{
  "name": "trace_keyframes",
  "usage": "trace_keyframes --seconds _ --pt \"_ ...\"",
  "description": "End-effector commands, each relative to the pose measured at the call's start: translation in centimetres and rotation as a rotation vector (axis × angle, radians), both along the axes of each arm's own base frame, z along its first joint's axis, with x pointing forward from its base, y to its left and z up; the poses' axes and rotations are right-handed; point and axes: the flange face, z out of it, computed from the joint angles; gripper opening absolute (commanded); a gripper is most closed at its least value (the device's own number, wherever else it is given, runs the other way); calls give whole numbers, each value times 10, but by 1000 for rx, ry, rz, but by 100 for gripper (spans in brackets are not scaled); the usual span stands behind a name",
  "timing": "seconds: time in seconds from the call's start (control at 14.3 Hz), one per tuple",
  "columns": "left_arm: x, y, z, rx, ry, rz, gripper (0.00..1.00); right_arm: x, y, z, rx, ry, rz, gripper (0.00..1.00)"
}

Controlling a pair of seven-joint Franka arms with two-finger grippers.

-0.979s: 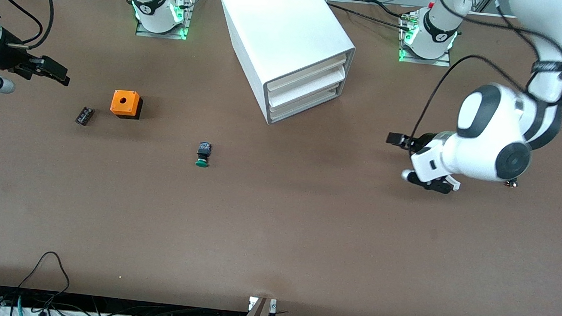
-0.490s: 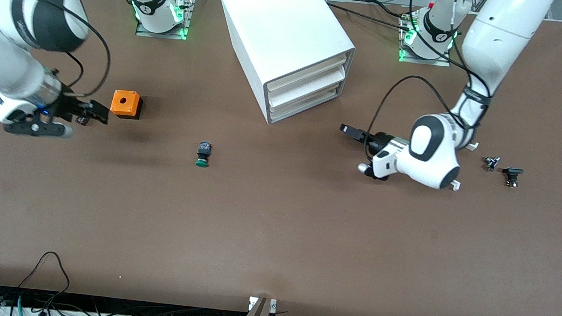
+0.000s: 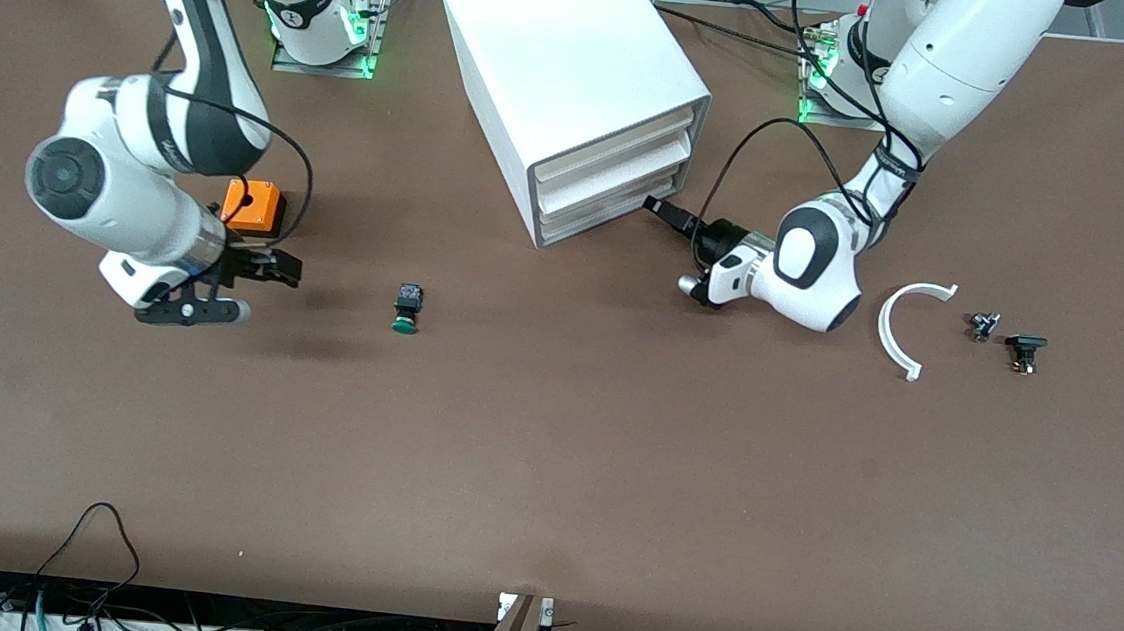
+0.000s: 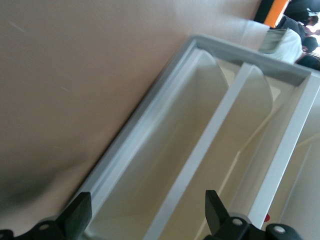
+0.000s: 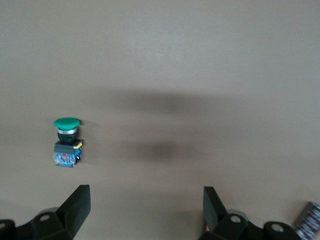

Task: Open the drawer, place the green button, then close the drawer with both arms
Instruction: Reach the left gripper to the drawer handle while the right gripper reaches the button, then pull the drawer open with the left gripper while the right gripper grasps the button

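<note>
The left tool [image 3: 659, 208] sits at the front of the white cabinet [image 3: 562, 65], level with the lowest drawer [image 3: 610, 214], at the corner toward the left arm's end of the table [image 3: 551, 455]. In the left wrist view its two fingers [image 4: 77, 215] are spread wide, with the drawer fronts filling the space between them; they grip nothing, and whether a fingertip touches the cabinet frame cannot be told. All three drawers sit pushed in.

The right tool [image 3: 270, 267] hangs well above the table just beside the orange box with a hole [image 3: 252, 206], on the side nearer the front camera. Its fingers [image 5: 75, 205] are also spread and empty — the right wrist view shows only bare table between them.

The button [image 3: 407, 306] lies on its side on the open table, green cap pointing toward the front camera, between the right tool and the cabinet and well apart from both.

Part of the orange box is covered by the right arm in the front view. Toward the left arm's end lie a white curved strip [image 3: 902, 322] and two small dark parts [image 3: 1007, 335], too small to identify. A striped dark object [image 5: 307, 216] is cut off at the edge of the right wrist view.
</note>
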Motion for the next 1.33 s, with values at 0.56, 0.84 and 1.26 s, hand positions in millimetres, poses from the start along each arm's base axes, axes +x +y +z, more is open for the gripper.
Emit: trace_keyframes --seconds 0.56,0.84,1.26 --pt "-45 -38 -18 -22 24 -13 3 -20 140 -104 -43 -43 -162 100" --pt "-27 -23 -19 4 -4 25 0 -22 140 -126 -53 -36 -156 100" --pt "69 57 -2 152 -247 256 0 -36 160 -148 -107 -49 -62 100"
